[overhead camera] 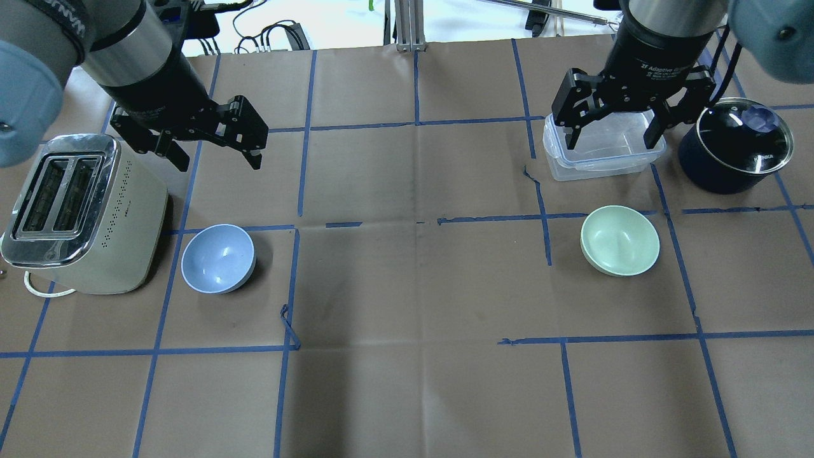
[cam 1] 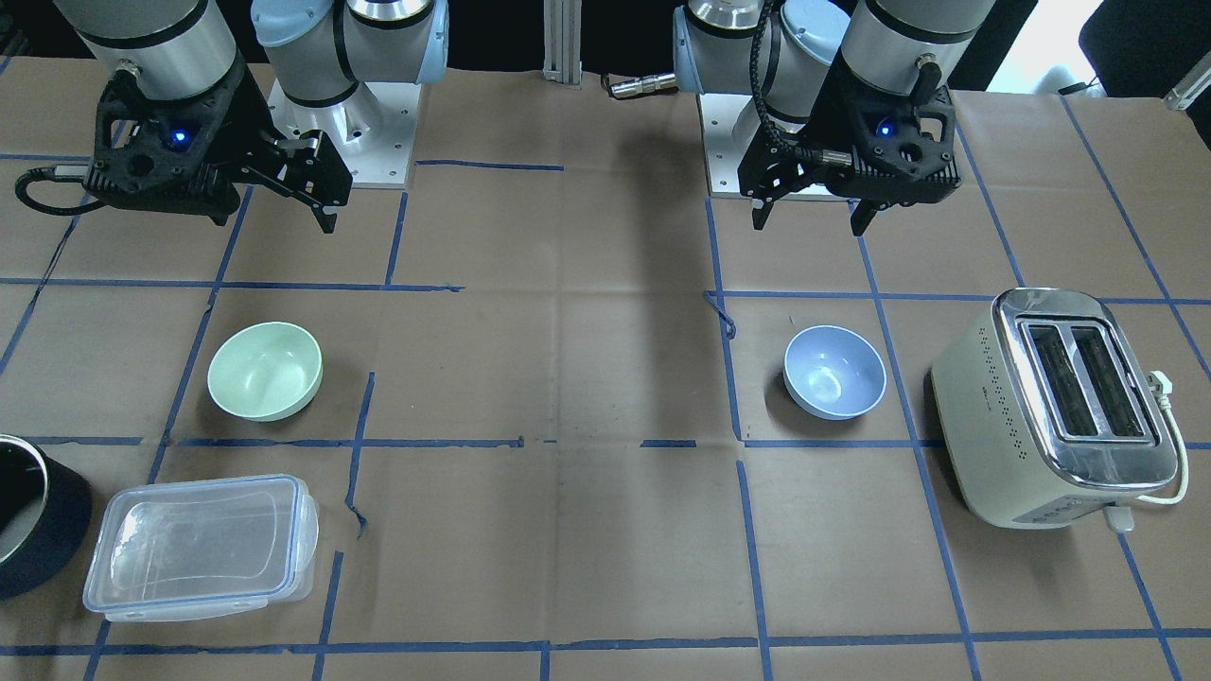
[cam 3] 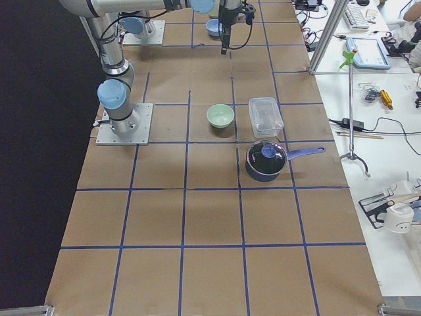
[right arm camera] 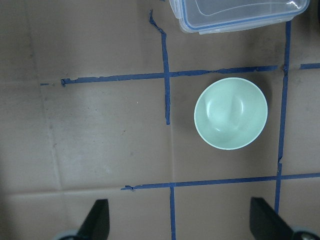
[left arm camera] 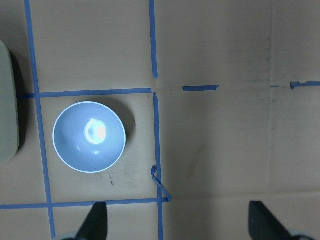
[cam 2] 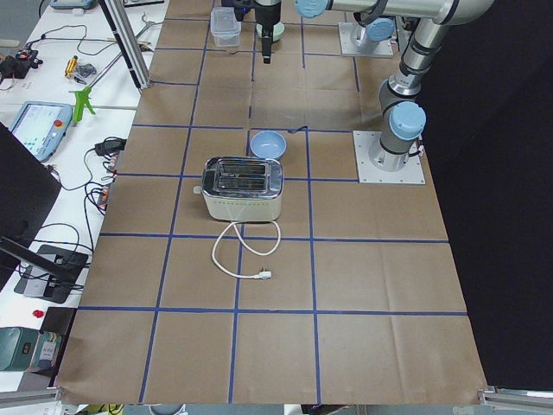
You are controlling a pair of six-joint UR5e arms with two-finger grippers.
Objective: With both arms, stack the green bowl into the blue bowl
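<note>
The green bowl (cam 1: 265,371) sits upright on the brown paper, also in the overhead view (overhead camera: 620,240) and the right wrist view (right arm camera: 230,113). The blue bowl (cam 1: 834,372) sits upright far from it, next to the toaster, also in the overhead view (overhead camera: 218,258) and the left wrist view (left arm camera: 89,136). My left gripper (overhead camera: 216,156) is open and empty, raised above the table beyond the blue bowl. My right gripper (overhead camera: 613,143) is open and empty, raised over the table beyond the green bowl. Both bowls are empty.
A cream toaster (overhead camera: 76,210) stands close beside the blue bowl, its cord (cam 2: 246,255) trailing away. A clear lidded container (overhead camera: 601,149) and a dark pot with a glass lid (overhead camera: 734,146) stand near the green bowl. Blue tape lines grid the table.
</note>
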